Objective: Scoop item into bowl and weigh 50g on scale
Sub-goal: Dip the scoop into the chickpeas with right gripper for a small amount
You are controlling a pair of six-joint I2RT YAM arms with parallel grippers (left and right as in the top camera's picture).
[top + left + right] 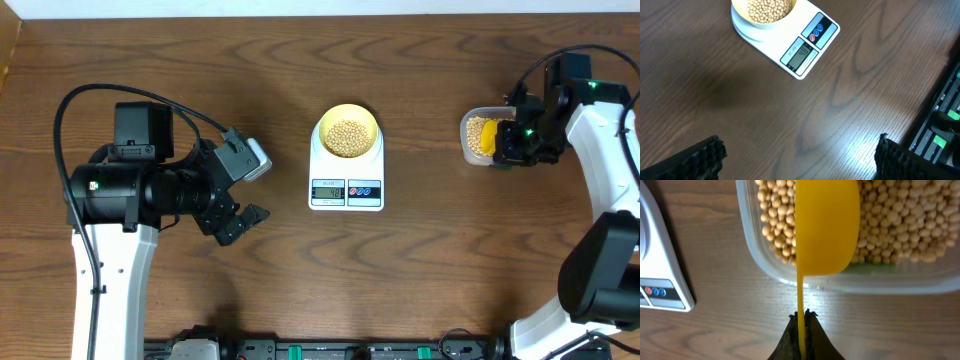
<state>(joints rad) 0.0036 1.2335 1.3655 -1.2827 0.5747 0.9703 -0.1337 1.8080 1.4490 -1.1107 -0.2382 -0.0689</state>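
At the middle of the table the scale [346,203] sits with the bowl [373,122] on its round top, and the bowl already holds a good heap of beans [347,137] – tan, round, loose, filling only its lower part. So the scooping is well under way. The display [799,54] is lit, and from the left wrist view I read something in the forties, though the digits are too small for me to trust. My guess is that a small top-up is all that is left before fifty grams.

Off to the right, the right gripper [801,322] is pinched tight on the thin handle of the yellow spoon [827,225], whose cup hangs over the beans in the clear tub [770,265]. I see no beans on the face turned to the camera – whether it is loaded I cannot tell. The tub has plenty of stock in it.

The left gripper [250,190] is spread wide and holds nothing, hovering over bare wood to the left of the scale, well apart from it.
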